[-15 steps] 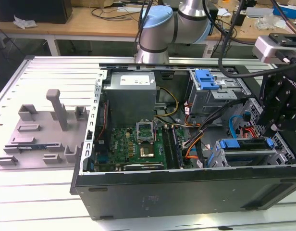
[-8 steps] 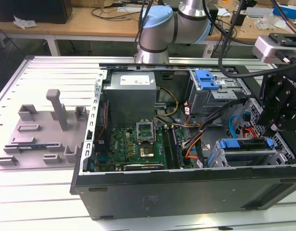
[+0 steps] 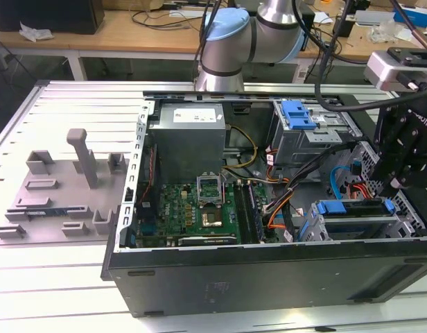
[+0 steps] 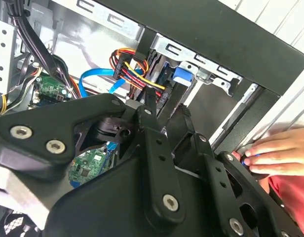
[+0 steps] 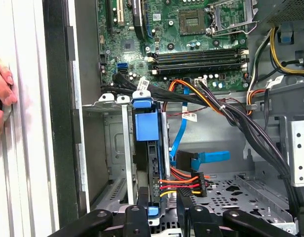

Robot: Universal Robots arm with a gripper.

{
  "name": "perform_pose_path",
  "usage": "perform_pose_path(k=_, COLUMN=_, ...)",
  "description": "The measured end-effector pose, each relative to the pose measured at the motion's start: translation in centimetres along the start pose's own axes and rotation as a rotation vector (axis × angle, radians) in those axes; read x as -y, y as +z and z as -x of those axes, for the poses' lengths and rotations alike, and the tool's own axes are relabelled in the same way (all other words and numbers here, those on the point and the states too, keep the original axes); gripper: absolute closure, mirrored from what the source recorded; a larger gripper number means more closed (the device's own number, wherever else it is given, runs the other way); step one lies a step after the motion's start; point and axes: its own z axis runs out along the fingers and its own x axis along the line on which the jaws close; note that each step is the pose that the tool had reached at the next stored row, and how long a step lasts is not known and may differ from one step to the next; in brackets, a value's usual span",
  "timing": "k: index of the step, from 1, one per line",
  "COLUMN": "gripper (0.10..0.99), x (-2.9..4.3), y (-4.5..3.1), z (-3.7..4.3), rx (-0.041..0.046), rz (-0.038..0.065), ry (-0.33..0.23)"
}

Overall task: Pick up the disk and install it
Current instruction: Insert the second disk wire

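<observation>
The disk [image 3: 352, 208], a drive in a bright blue carrier, lies level in the top slot of the drive cage at the front of the open computer case, on the exterior view's right. In the first wrist view the disk [image 5: 157, 170] runs edge-on between the cage rails, its blue tab [image 5: 144, 126] at the far end. My gripper [image 5: 162, 217] hangs over the near end, open, one finger on each side of the disk, with a gap showing beside one finger. In the exterior view the gripper [image 3: 401, 182] sits just above the cage's right end.
Orange, red and yellow power wires [image 5: 184, 185] and a blue data cable [image 5: 201, 158] lie right beside the disk. A black cable bundle [image 5: 231, 118] crosses above the cage. A person's hand [image 4: 278, 153] is off to the side, clear of the case. The motherboard [image 3: 199, 208] fills the case's middle.
</observation>
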Motion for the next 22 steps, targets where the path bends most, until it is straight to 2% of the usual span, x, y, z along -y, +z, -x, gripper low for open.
perform_pose_path(k=1, gripper=0.722, x=-0.02, y=-0.23, z=0.4, rx=-0.0253, rz=-0.001, ry=0.0)
perform_pose_path(k=2, gripper=0.722, x=-0.06, y=-0.51, z=0.8, rx=-0.0554, rz=-0.002, ry=0.0)
perform_pose_path(k=3, gripper=0.722, x=-0.12, y=-0.75, z=1.42, rx=-0.1109, rz=-0.002, ry=0.001)
perform_pose_path(k=4, gripper=0.722, x=-0.16, y=-0.85, z=2.02, rx=-0.1404, rz=-0.004, ry=0.001)
perform_pose_path(k=5, gripper=0.722, x=-0.24, y=-1.01, z=2.99, rx=-0.1666, rz=-0.006, ry=0.001)
perform_pose_path(k=7, gripper=0.722, x=-0.29, y=-1.05, z=3.63, rx=-0.2016, rz=-0.009, ry=0.002)
perform_pose_path(k=8, gripper=0.722, x=-0.32, y=-1.07, z=4.0, rx=-0.2352, rz=-0.011, ry=0.002)
perform_pose_path(k=10, gripper=0.722, x=-0.36, y=-1.08, z=4.34, rx=-0.2729, rz=-0.013, ry=0.003)
perform_pose_path(k=11, gripper=0.722, x=-0.4, y=-1.12, z=4.71, rx=-0.3044, rz=-0.016, ry=0.003)
perform_pose_path(k=12, gripper=0.722, x=-0.44, y=-1.13, z=5.07, rx=-0.3203, rz=-0.017, ry=0.003)
perform_pose_path(k=14, gripper=0.722, x=-0.62, y=-1.2, z=6.1, rx=-0.3449, rz=-0.019, ry=0.004)
perform_pose_path(k=18, gripper=0.722, x=-1.18, y=-1.29, z=7.92, rx=-0.359, rz=-0.02, ry=0.004)
perform_pose_path(k=22, gripper=0.722, x=-2.58, y=-1.01, z=8.32, rx=-0.3807, rz=-0.022, ry=0.004)
